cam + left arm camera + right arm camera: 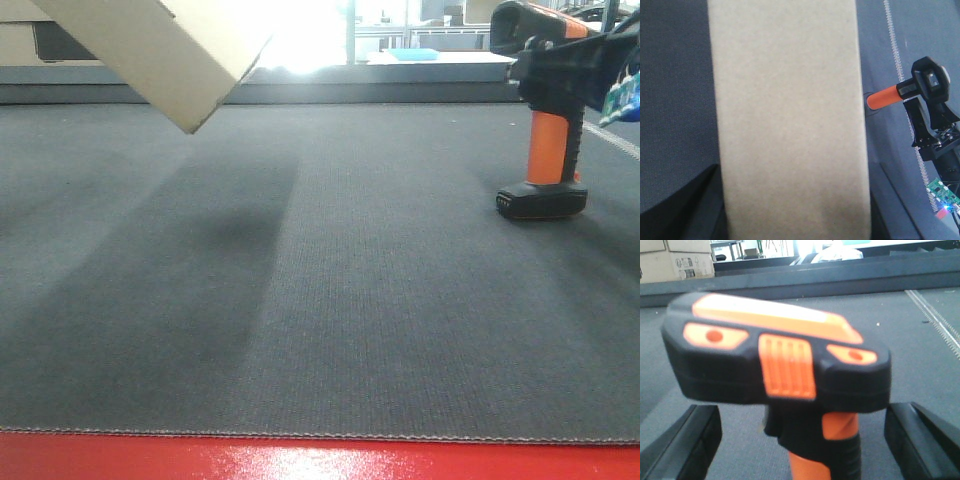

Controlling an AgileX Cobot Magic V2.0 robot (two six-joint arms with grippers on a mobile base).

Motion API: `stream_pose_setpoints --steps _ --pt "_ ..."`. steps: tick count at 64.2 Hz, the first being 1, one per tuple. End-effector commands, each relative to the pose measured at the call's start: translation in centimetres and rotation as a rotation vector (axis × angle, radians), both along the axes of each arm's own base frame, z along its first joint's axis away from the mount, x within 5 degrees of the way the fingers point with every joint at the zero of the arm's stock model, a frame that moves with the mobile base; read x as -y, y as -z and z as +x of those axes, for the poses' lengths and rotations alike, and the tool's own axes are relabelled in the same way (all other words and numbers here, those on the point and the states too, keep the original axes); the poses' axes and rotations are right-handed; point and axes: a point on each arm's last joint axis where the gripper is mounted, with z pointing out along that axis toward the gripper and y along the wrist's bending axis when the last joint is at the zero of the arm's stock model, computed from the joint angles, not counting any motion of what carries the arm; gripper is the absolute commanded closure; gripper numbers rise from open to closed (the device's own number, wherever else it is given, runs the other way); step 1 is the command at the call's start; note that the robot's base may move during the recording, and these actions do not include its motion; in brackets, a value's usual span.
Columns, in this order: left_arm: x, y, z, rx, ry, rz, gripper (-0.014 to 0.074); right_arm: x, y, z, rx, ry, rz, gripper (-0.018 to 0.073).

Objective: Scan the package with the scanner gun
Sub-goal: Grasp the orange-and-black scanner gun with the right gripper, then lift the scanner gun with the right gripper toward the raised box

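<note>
Exterior front-facing view: cardboard package [160,50], plain brown, tilted, one corner pointing down, held clear of the grey woven mat [320,300] at upper left. Red table edge [320,460] runs along the mat's near side.

Scanner gun [545,150]: black head, orange handle, black base. It stands upright on the mat at right, well apart from the package.

Left wrist view: left gripper [795,200] clamped on the package, with dark fingers [675,210] at either side of the carton.

Right wrist view: right gripper [802,437] spread wide. Its fingers [685,440] flank the scanner's handle, with a visible gap on each side. Printed cartons [675,260] sit in the background.
</note>
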Motion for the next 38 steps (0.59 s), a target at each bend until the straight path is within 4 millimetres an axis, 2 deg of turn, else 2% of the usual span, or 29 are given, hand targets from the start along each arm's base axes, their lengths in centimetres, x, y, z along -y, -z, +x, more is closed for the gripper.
stream_pose_setpoints --steps 1,38 --pt "0.11 -0.87 -0.34 0.029 0.001 -0.017 0.0707 0.0 -0.09 0.18 0.007 0.004 0.002 -0.0009" --pt "0.11 -0.87 -0.34 0.029 0.001 -0.017 0.0707 0.47 0.01 0.19 -0.004 0.017 0.003 -0.0009"
